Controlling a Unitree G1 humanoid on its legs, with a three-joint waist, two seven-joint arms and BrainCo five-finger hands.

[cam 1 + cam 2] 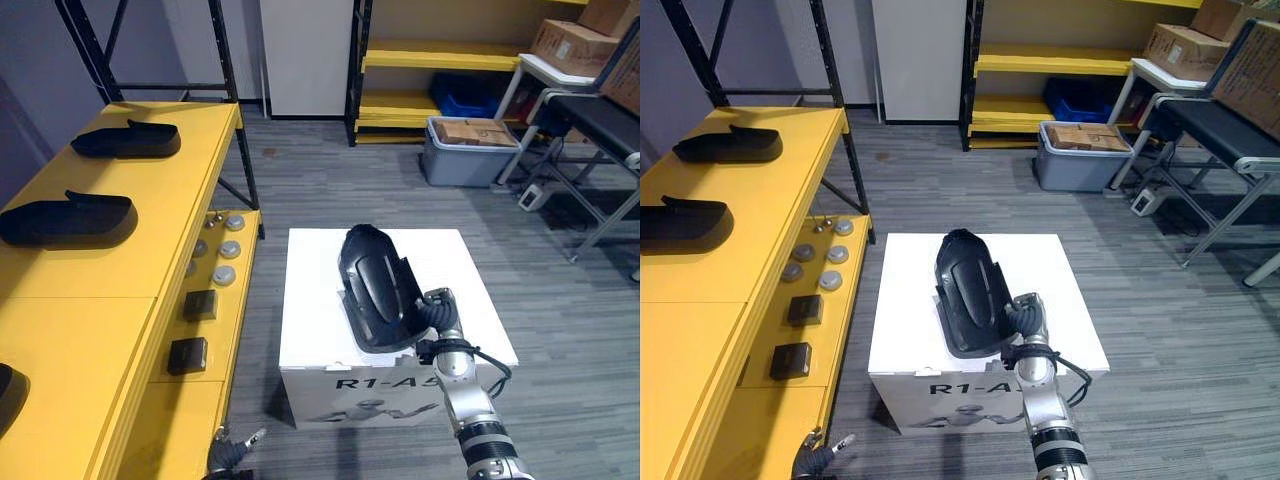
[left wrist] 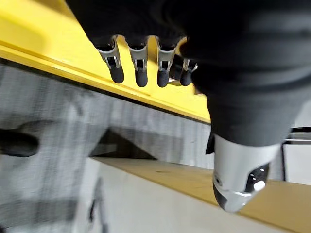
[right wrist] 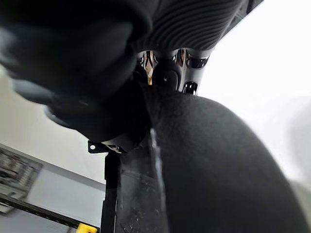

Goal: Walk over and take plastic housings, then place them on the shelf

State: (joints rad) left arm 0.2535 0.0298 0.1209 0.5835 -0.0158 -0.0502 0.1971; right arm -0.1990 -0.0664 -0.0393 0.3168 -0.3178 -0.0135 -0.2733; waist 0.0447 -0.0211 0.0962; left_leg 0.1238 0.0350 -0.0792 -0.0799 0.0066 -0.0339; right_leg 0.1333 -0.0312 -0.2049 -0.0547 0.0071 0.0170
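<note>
The black plastic housing (image 1: pixel 375 290) lies on top of the white box (image 1: pixel 320 260). The right hand (image 1: pixel 437 312) has its fingers curled round the housing's near rim. Dark print runs along the box's front. Three more housings (image 1: pixel 125 140) lie on the yellow shelf (image 1: pixel 150 250). The left hand (image 1: pixel 232 452) hangs beside the shelf, fingers relaxed and holding nothing.
</note>
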